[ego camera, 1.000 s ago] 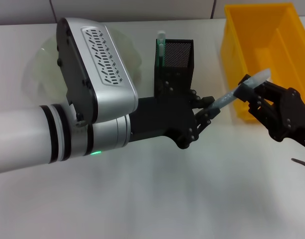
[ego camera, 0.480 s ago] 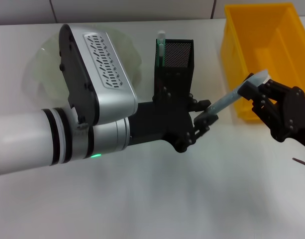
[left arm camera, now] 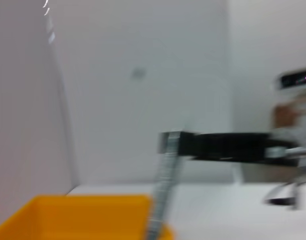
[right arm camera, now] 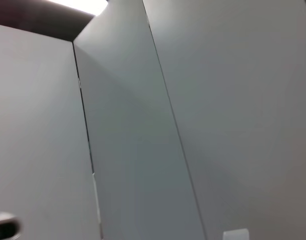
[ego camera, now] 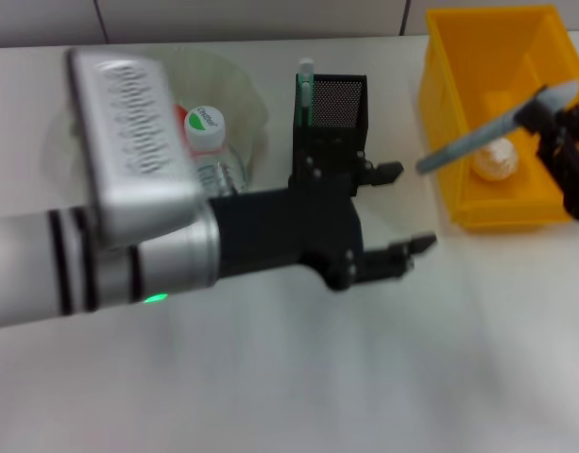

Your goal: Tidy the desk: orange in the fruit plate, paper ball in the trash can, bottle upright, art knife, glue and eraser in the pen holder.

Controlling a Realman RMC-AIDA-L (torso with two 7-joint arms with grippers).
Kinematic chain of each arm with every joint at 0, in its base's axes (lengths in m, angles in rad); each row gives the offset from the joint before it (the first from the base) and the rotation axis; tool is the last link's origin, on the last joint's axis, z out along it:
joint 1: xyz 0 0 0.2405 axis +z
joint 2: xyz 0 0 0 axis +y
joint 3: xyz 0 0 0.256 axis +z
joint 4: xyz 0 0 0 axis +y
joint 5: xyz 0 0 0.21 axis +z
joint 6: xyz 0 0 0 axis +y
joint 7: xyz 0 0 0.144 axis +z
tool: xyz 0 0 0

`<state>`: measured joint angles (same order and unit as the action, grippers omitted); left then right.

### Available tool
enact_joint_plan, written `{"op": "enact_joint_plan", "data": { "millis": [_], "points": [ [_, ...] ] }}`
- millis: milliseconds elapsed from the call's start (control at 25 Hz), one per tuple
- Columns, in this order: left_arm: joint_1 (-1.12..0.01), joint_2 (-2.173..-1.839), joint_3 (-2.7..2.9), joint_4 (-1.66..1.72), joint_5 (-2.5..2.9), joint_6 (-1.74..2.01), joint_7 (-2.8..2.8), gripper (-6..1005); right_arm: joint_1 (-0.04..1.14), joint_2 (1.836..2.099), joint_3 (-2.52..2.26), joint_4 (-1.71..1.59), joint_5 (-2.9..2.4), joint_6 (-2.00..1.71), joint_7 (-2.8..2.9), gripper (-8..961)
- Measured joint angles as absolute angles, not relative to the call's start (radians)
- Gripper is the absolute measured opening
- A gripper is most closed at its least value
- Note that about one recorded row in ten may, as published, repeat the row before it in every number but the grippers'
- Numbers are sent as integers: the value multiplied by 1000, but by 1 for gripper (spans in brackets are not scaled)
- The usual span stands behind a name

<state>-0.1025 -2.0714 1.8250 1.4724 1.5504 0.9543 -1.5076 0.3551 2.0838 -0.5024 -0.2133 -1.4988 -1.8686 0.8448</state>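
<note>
Art-knife step: right gripper (ego camera: 553, 118) clamps the slim grey art knife (ego camera: 487, 132); left gripper (ego camera: 393, 212) gapes empty. Next: align over black mesh pen holder (ego camera: 332, 118)

grey wall panels (right arm camera: 192, 100), vertical seams

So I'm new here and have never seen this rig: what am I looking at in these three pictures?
It is a two-armed robot tidying a white desk. The big picture looks down from its head; the other two come from cameras on its wrists. The left hand is open, in front of the black mesh pen holder. The right hand grips a grey art knife over the yellow bin, which holds a paper ball. A bottle with a white cap stands by the clear plate. The left wrist picture shows the knife and bin; the right wrist picture shows mostly wall.
</note>
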Motion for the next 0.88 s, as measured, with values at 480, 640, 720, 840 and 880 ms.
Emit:
{"op": "enact_joint_plan", "data": {
  "millis": [480,640,720,840,880],
  "points": [
    [-225,-2072,1567,823,1262,1410,-922,780,599,2086,-456,-215,-1499,-1609,713,148],
    [-240,-2072,1518,701,1258,1439,-856,790,672,2087,-466,-187,-1507,-1486,694,147],
    [-241,-2072,1512,681,1258,1446,-837,791,701,2087,-492,-179,-1508,-1440,694,147],
    [-245,-2073,1500,632,1257,1454,-796,791,735,2087,-533,-163,-1508,-1378,694,146],
    [-245,-2073,1500,632,1257,1454,-796,791,746,2088,-544,-156,-1507,-1357,694,146]
  ]
}}
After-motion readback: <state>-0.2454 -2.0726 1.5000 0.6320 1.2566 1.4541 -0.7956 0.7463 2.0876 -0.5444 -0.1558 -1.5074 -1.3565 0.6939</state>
